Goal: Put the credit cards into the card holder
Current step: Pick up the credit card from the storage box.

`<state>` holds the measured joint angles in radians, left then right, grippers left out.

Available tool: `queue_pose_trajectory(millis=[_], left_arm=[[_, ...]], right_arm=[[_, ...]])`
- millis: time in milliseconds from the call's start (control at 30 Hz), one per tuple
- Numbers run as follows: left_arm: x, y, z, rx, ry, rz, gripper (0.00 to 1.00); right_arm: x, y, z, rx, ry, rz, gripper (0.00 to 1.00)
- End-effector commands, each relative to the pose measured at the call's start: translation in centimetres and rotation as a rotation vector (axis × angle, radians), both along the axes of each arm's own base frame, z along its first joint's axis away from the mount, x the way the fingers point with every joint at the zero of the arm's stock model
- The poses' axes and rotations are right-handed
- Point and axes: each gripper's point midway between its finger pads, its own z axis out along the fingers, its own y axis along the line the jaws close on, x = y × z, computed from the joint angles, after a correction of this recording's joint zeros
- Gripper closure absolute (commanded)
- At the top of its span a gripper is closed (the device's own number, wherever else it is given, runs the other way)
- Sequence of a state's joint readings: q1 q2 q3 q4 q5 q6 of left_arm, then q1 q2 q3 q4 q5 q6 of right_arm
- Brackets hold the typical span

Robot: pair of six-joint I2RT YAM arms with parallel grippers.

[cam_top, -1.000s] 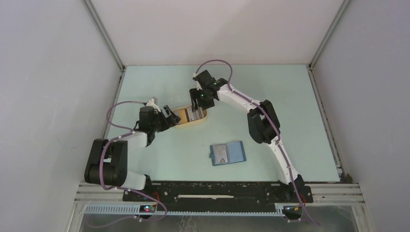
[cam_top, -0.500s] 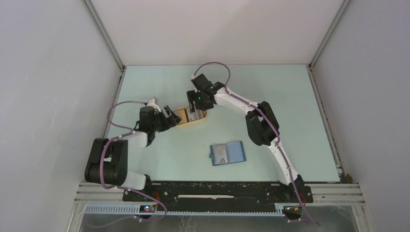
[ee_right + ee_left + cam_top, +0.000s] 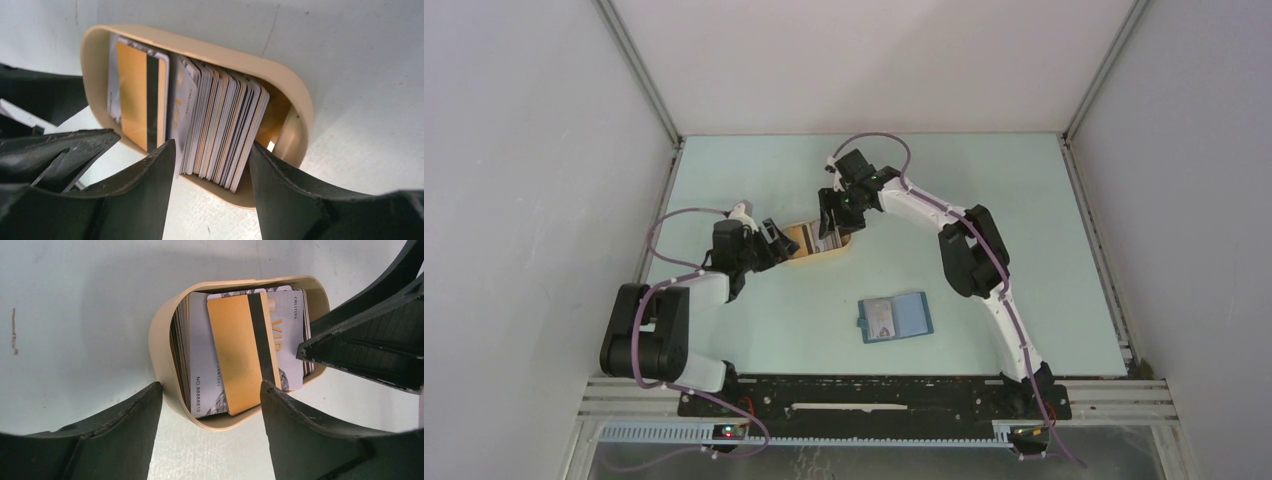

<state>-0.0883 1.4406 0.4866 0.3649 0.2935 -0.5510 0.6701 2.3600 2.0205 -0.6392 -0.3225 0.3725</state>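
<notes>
The credit cards (image 3: 225, 135) stand on edge in a tan oval tray (image 3: 295, 110), with a gold card (image 3: 135, 100) lying face-up against the stack. My right gripper (image 3: 212, 150) is open, one finger on each side of the upright stack with small gaps to it. The left gripper (image 3: 210, 390) is open too, its fingers straddling the tray's (image 3: 165, 330) near end over the gold card (image 3: 240, 355). Both grippers (image 3: 776, 240) (image 3: 832, 222) meet at the tray (image 3: 802, 255) in the top view. The card holder (image 3: 895, 318), teal-blue and lying open, sits nearer the bases.
The right gripper's dark fingers (image 3: 360, 350) reach in from the right edge of the left wrist view, close to the tray. The pale green table (image 3: 1024, 200) is bounded by grey walls on three sides.
The right wrist has shifted slightly right and turned over the tray, and its jaws have narrowed a little around the stack. The left arm has stayed in place.
</notes>
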Motion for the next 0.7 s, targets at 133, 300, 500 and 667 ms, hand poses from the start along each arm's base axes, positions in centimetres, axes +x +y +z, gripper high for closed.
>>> queue_pose_trajectory(millis=[133,300,500,667], left_arm=[[2.2,-0.5,2.6,-0.030,-0.081,-0.018,0.26],[2.3,-0.6,2.5,-0.032,-0.078,-0.023,0.26],[2.3,-0.7,2.5,-0.037,-0.077,-0.031,0.27],[2.3,-0.9,2.4,-0.041,-0.074,-0.041,0.28]], right_arm=[[-1.9,1.7,6.0,0.196,0.037,0.095,0.40],[-1.8,1.7,5.9,0.209,0.044,0.092,0.42],[-0.7,1.5,3.8,0.238,0.130,0.042,0.36],[-0.3,1.9,3.7,0.293,0.174,0.042,0.34]])
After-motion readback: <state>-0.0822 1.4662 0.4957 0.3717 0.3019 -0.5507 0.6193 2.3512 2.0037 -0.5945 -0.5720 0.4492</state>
